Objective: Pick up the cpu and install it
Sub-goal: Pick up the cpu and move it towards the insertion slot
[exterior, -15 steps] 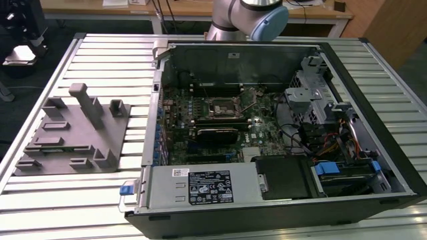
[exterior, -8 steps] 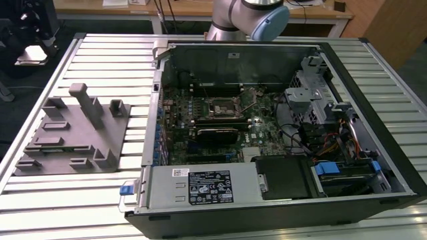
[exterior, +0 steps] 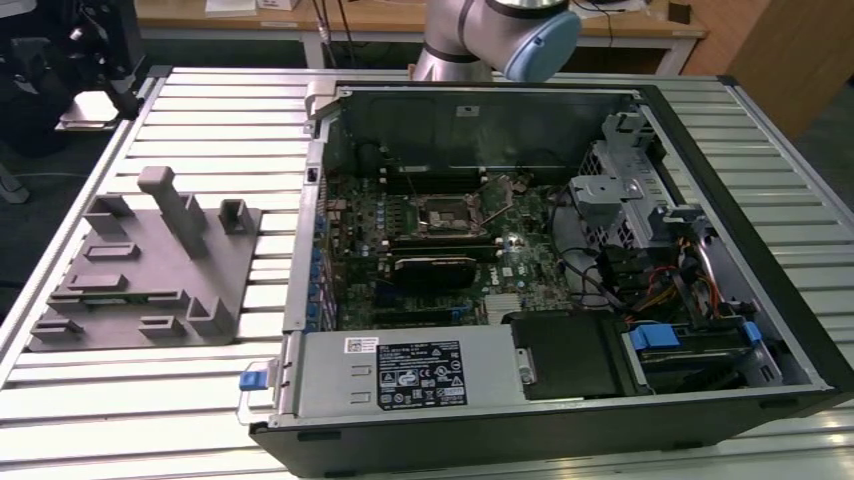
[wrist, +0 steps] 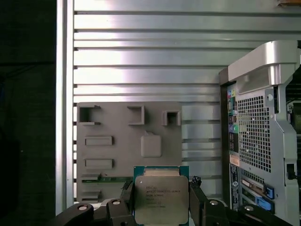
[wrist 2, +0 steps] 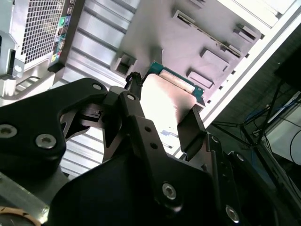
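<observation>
Nearest, in both wrist views: cpu (wrist: 161, 201) pinched by two opposite edges between the black fingers (wrist: 196, 197) of the gripper (wrist: 161, 194), clenched on it, silvery lid towards the first wrist view, green rim showing at the far edge. Carried in the air, apparently clear of the grey tray (wrist: 117, 150) behind it, over that tray's edge on the slatted counter (wrist: 141, 56), near the rear panel of the open computer case (wrist: 258, 141). Not yet at the socket (exterior: 447, 212) in the middle of the motherboard (exterior: 400, 240), inside the case in the exterior view; tray to the exterior view's left of the case, arm (exterior: 494, 35) at the far edge.

Risks, as a judgement only:
- thin edge grip, so slipping or tilting in the fingers
- dropping onto tray posts or counter slats
- clipping the case wall going in
- snagging the cables (exterior: 627, 290) beside the board
- landing skewed or rotated in the socket and bending contacts, given little margin for misalignment

Writing: several lines of small dark print on the cpu lid, not read off. White and black sticker (exterior: 420, 375) on the power supply (exterior: 334, 385) at the case's near side, print too small to make out. Coloured ports (wrist: 233, 127) on the rear panel, no legible text
</observation>
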Robot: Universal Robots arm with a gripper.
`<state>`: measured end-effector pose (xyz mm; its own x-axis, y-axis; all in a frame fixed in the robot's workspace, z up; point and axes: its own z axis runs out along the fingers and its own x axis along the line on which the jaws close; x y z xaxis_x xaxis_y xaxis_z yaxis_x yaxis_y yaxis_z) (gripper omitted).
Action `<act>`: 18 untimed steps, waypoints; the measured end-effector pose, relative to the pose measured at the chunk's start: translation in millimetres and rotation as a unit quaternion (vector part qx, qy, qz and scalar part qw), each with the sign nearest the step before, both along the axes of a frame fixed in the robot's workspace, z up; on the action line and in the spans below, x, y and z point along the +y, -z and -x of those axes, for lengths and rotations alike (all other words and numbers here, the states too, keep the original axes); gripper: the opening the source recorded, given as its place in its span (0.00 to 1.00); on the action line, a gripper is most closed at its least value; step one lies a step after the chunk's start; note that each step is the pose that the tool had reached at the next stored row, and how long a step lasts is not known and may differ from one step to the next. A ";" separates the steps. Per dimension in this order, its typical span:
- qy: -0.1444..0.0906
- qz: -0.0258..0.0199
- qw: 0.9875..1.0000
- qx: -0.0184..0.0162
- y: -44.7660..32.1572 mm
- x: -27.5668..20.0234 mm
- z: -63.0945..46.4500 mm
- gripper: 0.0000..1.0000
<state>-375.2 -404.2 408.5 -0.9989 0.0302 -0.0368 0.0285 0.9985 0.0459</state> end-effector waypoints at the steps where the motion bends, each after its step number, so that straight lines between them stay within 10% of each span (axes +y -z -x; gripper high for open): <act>1: 0.000 0.000 1.000 0.000 0.0 0.0 -2.5 0.55; 18: 0.000 0.000 1.000 0.000 0.0 0.0 -46.7 0.55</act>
